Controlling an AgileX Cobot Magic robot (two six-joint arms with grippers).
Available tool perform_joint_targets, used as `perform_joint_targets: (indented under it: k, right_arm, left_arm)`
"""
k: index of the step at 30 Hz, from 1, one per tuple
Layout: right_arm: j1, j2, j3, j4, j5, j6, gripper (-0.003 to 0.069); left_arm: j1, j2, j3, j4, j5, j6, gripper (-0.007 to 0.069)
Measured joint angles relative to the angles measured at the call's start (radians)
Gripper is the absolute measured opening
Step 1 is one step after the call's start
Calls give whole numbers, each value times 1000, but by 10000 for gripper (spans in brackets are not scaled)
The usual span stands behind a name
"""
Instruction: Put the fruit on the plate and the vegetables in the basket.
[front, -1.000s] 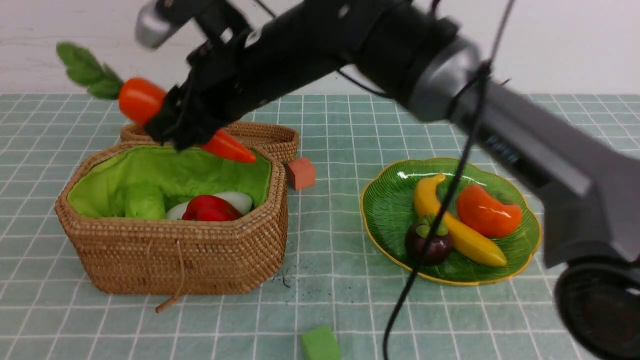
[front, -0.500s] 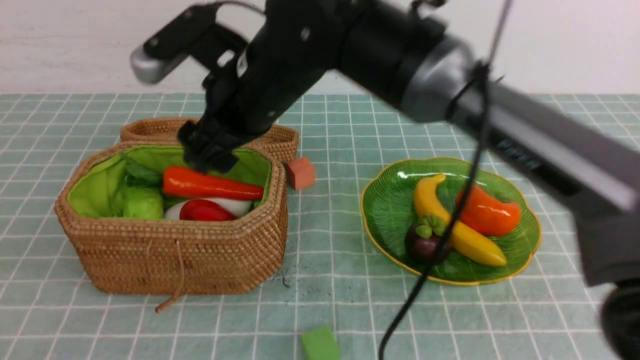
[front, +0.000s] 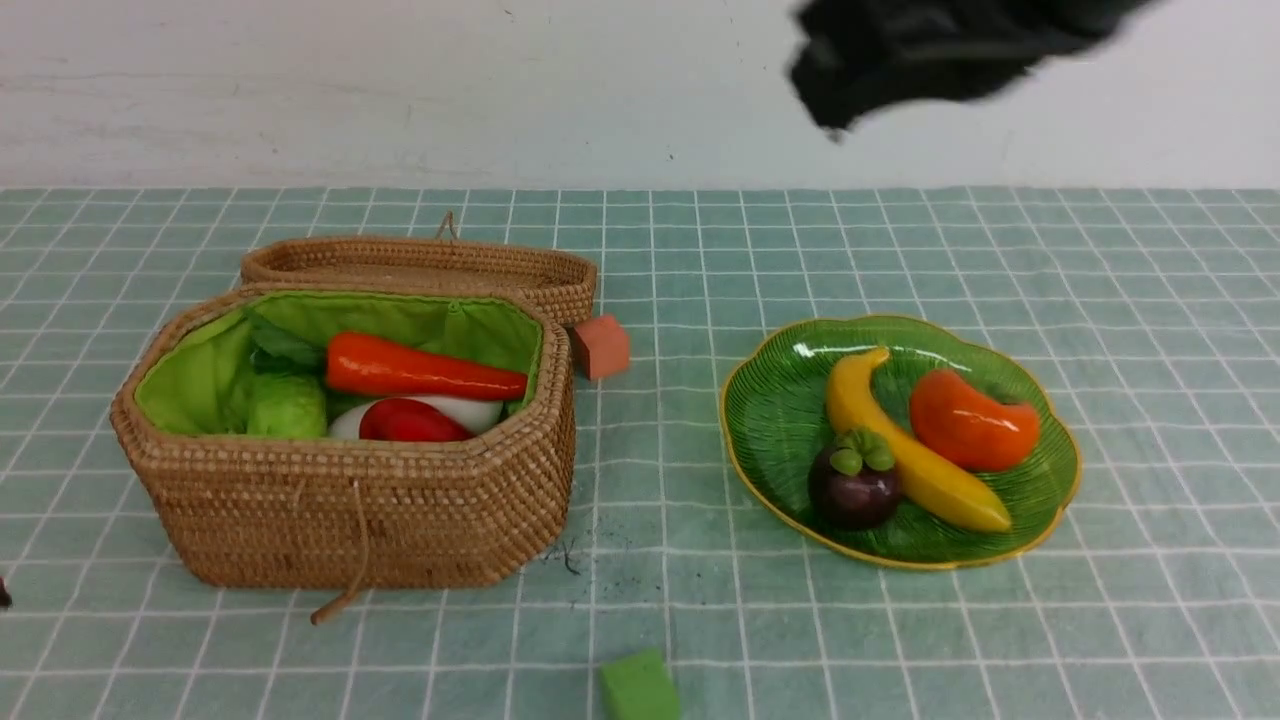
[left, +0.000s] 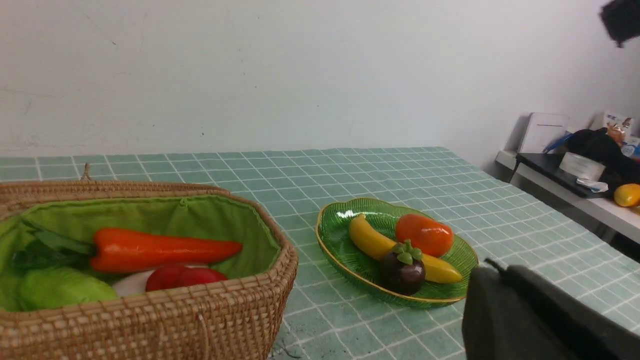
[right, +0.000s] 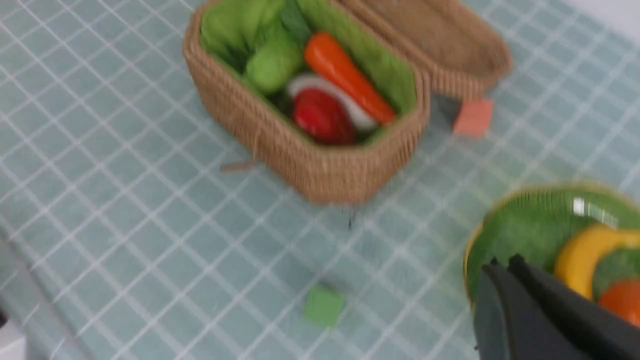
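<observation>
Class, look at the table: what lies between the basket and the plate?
A small pink-orange block lies between the basket and the plate, as the front view shows.

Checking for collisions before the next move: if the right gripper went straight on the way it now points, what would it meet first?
Probably the plate: the shut right gripper points at its rim, beside the banana. Depth is unclear in this blurred wrist view.

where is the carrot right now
In the front view the carrot lies inside the wicker basket on the left, across the white radish and red pepper.
</observation>
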Motion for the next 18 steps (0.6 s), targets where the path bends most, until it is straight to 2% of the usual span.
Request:
perform_joint_targets:
  k: [8,12,18]
  right_arm:
    - [0,-319,473,-3,-15,239,-13]
    - [0,-418,596,-4,-4,255,-10]
    - [0,-476,657,-5,4,255,-8]
  left_arm:
    - [0,-82,146,-3,-64,4,-13]
    - [0,-82,177,-3,-63,4,-13]
    - [0,-82,203,-3,-52,6,-13]
